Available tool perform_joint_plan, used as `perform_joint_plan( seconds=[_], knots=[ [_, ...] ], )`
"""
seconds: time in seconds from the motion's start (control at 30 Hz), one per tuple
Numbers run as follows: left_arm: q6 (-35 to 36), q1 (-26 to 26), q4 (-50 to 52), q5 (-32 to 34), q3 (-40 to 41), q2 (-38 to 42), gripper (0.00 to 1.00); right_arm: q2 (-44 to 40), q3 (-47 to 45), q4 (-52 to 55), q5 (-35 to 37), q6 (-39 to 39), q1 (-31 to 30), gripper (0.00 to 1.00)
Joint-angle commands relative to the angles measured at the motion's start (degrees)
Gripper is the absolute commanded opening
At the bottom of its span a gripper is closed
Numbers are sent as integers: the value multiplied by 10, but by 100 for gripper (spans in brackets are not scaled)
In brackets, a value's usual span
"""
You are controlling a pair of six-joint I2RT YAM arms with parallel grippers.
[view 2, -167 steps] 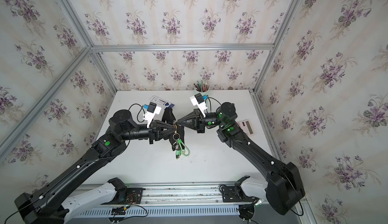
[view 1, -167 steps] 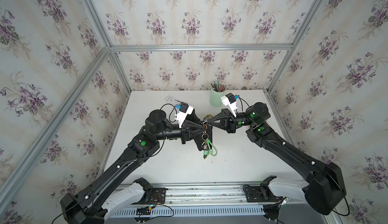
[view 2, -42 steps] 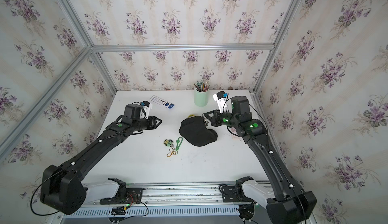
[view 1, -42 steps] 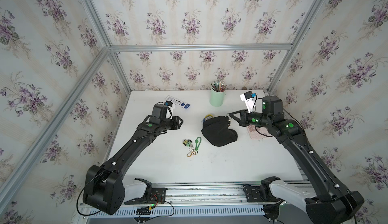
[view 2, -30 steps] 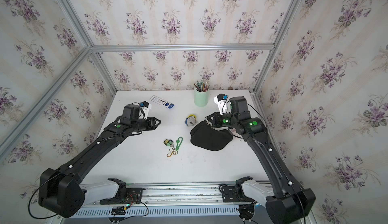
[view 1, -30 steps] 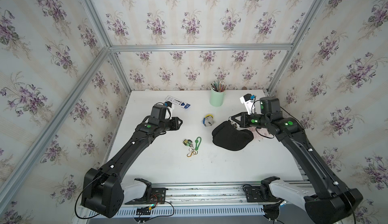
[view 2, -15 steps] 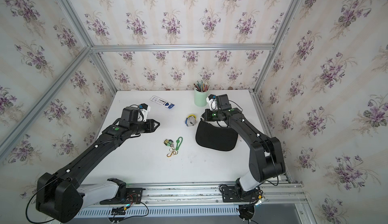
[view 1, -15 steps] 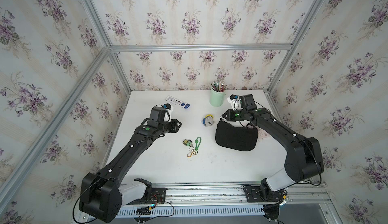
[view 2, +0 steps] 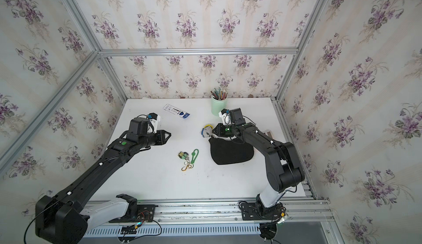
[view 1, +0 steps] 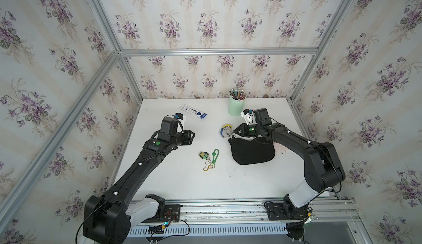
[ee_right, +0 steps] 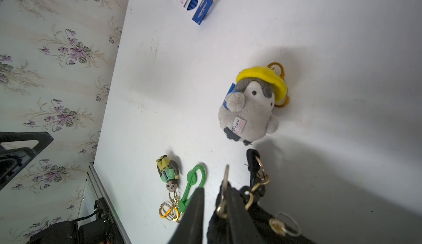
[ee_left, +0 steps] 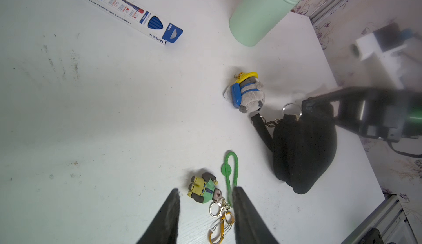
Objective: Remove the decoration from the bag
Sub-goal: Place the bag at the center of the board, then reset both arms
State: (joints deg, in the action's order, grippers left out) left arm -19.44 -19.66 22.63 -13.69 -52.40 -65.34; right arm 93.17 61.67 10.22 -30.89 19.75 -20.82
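Removal looks finished: the decoration [view 1: 209, 159], with its green loop, small figure, rings and gold clip, lies flat on the tabletop [view 1: 173, 185], apart from the bag [view 1: 252, 150] with bare white surface between them in both top views. What is in hand now is the letting-go of the bag, which rests on the tabletop under the right hand [view 1: 234, 132].

The left hand [view 1: 191, 137] hovers with its fingers spread and nothing between them. The right hand sits at the bag's upper edge. Its fingers [ee_right: 194, 208] stand a little apart, with a metal ring [ee_right: 225, 181] and a fold of black fabric between them. A sliver of tabletop shows beside one finger, so it seems not to be pinching, though the bottom edge of that picture hides the rest.

The next move, as I judge it, calls for the right hand to rise straight off the bag without hooking that ring or the short chain, and then for both arms to draw back.

Only the right wrist view shows the bag's hardware up close, and that the plush penguin [ee_right: 249, 110] keeps its own clip turned away from the bag. The left wrist view shows the gold clip [ee_left: 219, 229] hooked to nothing but its own rings. The top views alone give the whole layout.
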Motion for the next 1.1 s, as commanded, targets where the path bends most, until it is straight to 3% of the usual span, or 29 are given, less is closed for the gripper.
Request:
perform_joint_plan(
  seconds=[0.0,0.1,0.3,0.4,0.53,0.67,0.77,0.93,1.07],
  knots=[
    [20,1,9,46,-17,13,41,-28,17,-8,10,-2,0,46],
    [30,1,7,94,-23,31,41,-64,29,1,40,-21,1,58],
    [60,5,-37,268,5,78,44,-135,11,-24,145,-68,9,68],
    [82,9,-92,365,46,93,54,-170,-31,-67,236,-92,13,79],
    [130,15,-223,464,132,89,77,-213,-133,-188,385,-115,29,94],
    [231,28,-433,473,223,27,86,-241,-275,-380,469,-154,70,100],
    [256,39,-520,482,244,-39,90,-230,-348,-495,499,-177,99,100],
    [305,50,-723,451,298,-137,94,-160,-421,-652,509,-199,134,100],
    [296,68,-783,412,316,-200,96,-101,-443,-711,457,-164,170,100]
  ],
)
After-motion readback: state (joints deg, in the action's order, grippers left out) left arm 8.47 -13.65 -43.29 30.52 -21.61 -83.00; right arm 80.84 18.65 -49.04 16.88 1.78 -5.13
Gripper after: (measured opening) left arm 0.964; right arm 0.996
